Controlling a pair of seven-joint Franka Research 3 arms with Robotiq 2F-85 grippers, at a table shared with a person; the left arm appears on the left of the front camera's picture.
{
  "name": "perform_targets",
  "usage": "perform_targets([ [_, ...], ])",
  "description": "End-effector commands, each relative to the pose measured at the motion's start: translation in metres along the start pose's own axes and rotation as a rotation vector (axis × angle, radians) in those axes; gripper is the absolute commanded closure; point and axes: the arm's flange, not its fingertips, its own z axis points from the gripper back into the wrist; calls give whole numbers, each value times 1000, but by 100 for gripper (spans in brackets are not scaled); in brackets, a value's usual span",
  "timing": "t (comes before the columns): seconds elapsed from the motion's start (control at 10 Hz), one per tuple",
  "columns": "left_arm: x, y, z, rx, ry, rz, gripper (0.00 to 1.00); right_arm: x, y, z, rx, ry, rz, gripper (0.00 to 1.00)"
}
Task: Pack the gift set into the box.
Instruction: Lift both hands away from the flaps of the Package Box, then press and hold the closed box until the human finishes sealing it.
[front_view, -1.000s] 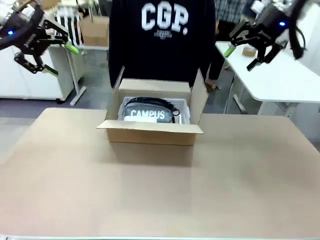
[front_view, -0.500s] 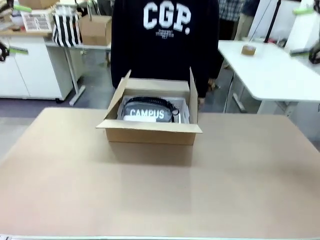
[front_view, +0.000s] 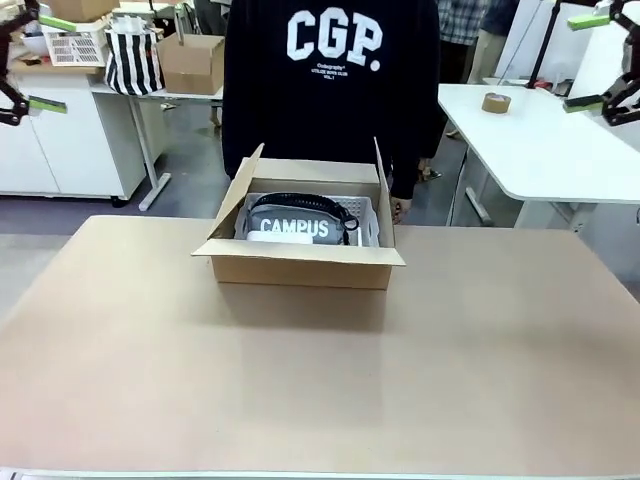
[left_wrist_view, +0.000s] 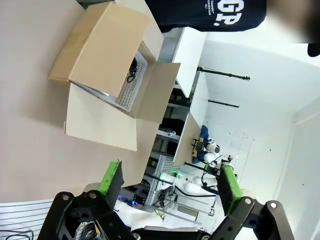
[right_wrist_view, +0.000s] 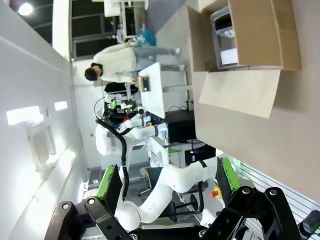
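Observation:
The box (front_view: 300, 266) stands open at the table's far middle, its flaps spread. Inside lies the gift set (front_view: 295, 226), a grey item reading "CAMPUS" on a pale grey tray. High at the far left edge, my left gripper (front_view: 50, 63) is open and holds nothing. My right gripper (front_view: 588, 60) hangs open and empty at the top right. From above, the left wrist view shows the box (left_wrist_view: 100, 50) far beyond my open left gripper (left_wrist_view: 170, 180). In the right wrist view, the box (right_wrist_view: 255, 30) and gift set (right_wrist_view: 225, 35) sit beyond my open right gripper (right_wrist_view: 168, 179).
A person in a black "CGP." sweatshirt (front_view: 330, 80) stands right behind the box, one hand (front_view: 400, 210) by its right flap. The brown table (front_view: 320, 380) spreads wide in front. A white table (front_view: 540, 150) with a tape roll (front_view: 495, 102) is at the right; a smaller carton (front_view: 190, 60) sits back left.
Both grippers have drawn up and outward, away from the box, to the picture's top corners. The box's right flap now stands more upright.

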Motion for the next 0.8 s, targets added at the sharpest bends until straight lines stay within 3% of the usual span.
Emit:
perform_targets([
  [0.0,2,2,5,-13,0,-1,0,3,-4,10,-11,6,-19,0],
  [0.7,2,2,5,-13,0,-1,0,3,-4,10,-11,6,-19,0],
])
